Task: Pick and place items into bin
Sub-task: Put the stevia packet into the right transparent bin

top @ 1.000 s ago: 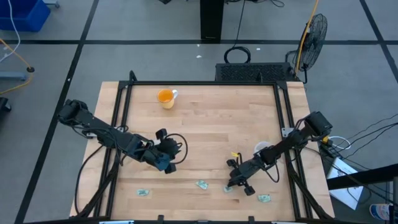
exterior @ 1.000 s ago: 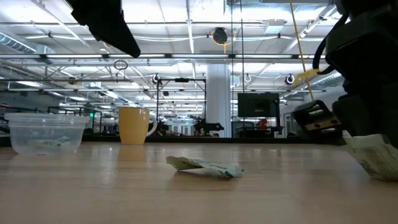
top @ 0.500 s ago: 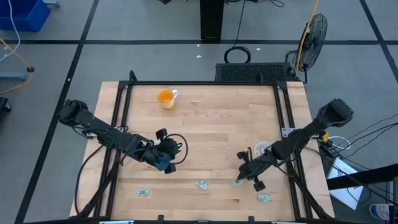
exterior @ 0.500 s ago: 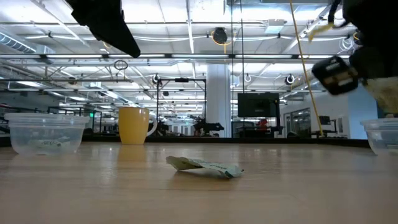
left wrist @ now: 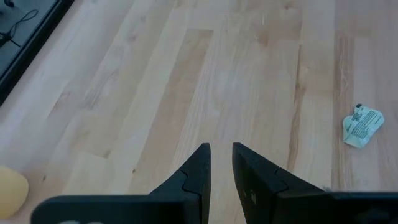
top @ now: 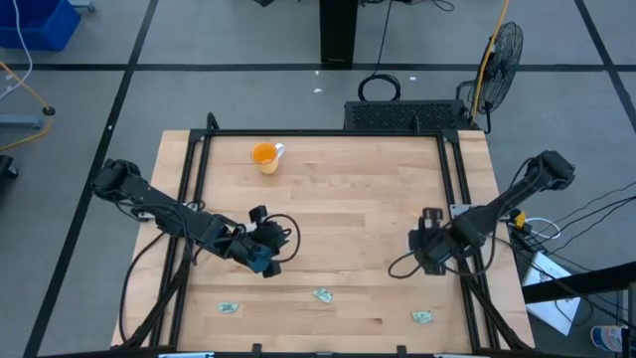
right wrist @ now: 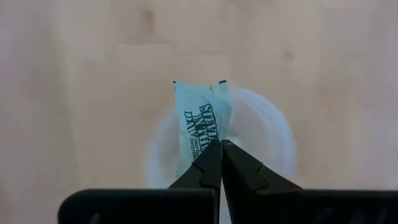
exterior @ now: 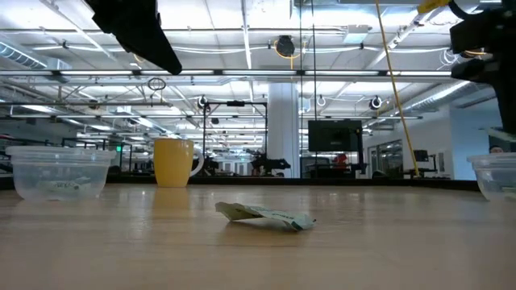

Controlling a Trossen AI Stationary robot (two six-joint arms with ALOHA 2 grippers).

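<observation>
My right gripper (right wrist: 219,152) (top: 429,251) is shut on one green-and-white packet (right wrist: 200,121) and hovers above a clear cup (right wrist: 261,134) (exterior: 493,175) near the table's right rail. Three more packets lie flat near the near edge (top: 230,308) (top: 323,295) (top: 423,317); the low view shows one of them (exterior: 266,215). My left gripper (left wrist: 221,155) (top: 262,261) waits left of centre above bare wood, its fingers a narrow gap apart, holding nothing. A packet (left wrist: 362,124) lies ahead of it. My right gripper pinches the packet by its end (right wrist: 208,144) between the two fingertips, pointing down from above. The packet is lifted clear of the table. It lies in front of the cup's opening in the wrist view.
An orange mug (top: 264,155) (exterior: 176,162) stands toward the far left of the table. A second clear cup (exterior: 58,171) with packets inside shows at the left of the low view. Black rails (top: 463,199) run along the table's left and right sides. Bare wood (top: 348,209) spans the middle.
My right gripper, shut on the packet, has risen from the table near the near edge. It has moved toward the right and far side until it is above the clear cup. The packet has been lifted clear with it. The left arm has kept still.
</observation>
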